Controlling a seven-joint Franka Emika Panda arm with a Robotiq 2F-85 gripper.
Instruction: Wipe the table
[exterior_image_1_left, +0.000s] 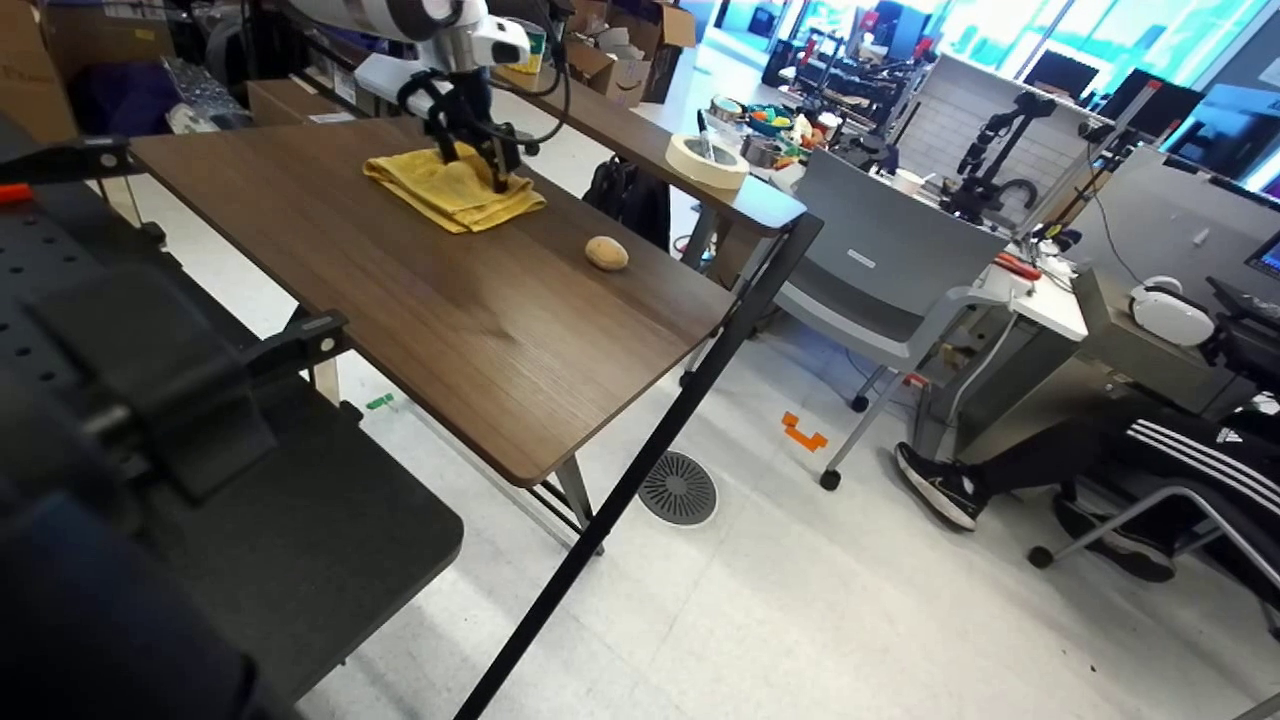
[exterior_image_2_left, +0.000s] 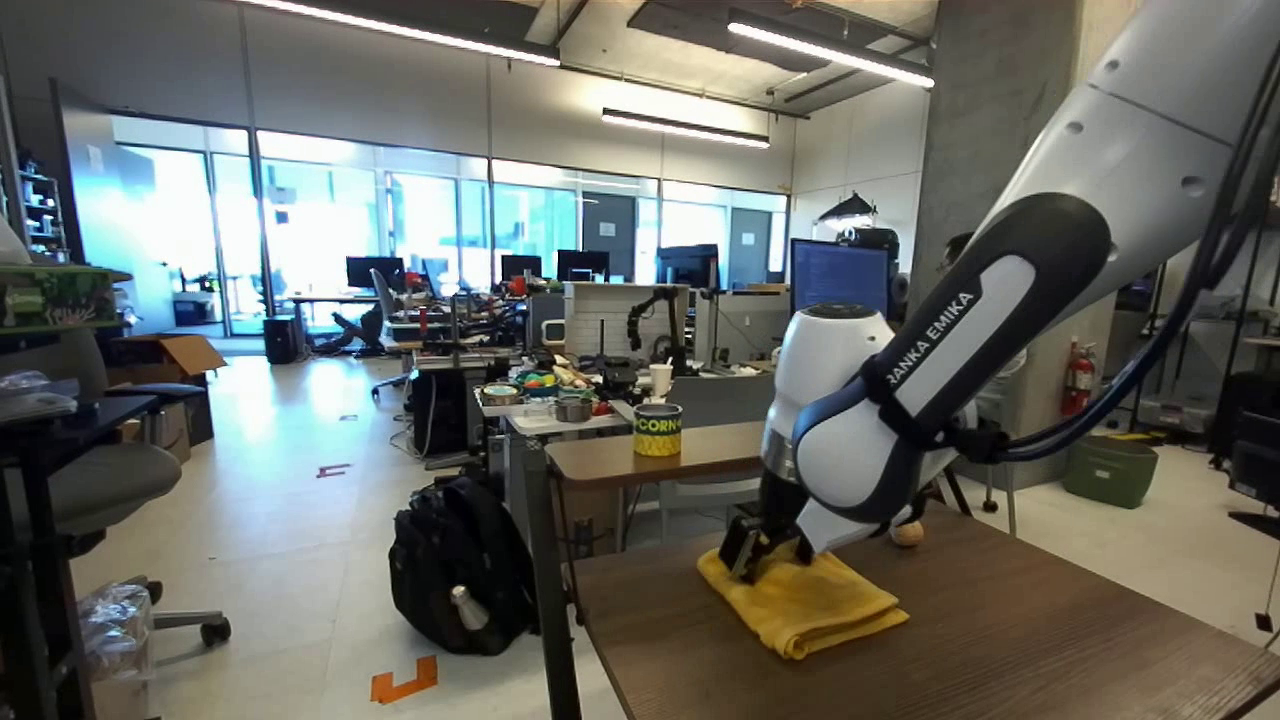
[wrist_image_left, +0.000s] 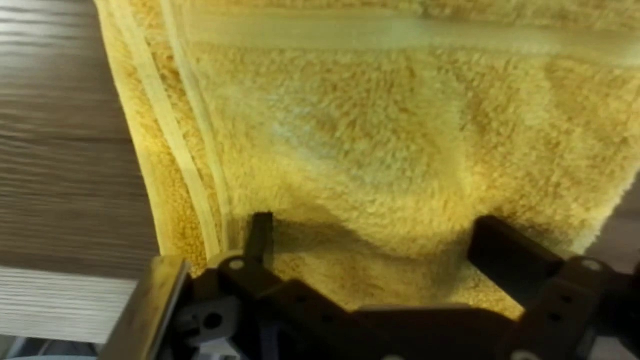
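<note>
Table (exterior_image_1_left: 430, 290) bears a folded yellow cloth (exterior_image_2_left: 820, 605); the end effector (wrist_image_left: 372, 220), released, rests 2 wide-spread fingers (wrist_image_left: 505, 255) on it.

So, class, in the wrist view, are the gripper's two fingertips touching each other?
No: the gripper stands open, with yellow towel showing between its separated fingers.

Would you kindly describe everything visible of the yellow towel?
The yellow towel looks like fuzzy terry cloth with paler, smoother bands. It lies folded in layers, slightly rumpled, on the brown table, near one edge. The open gripper points down over it, very close; whether the two touch is hard to tell.
</note>
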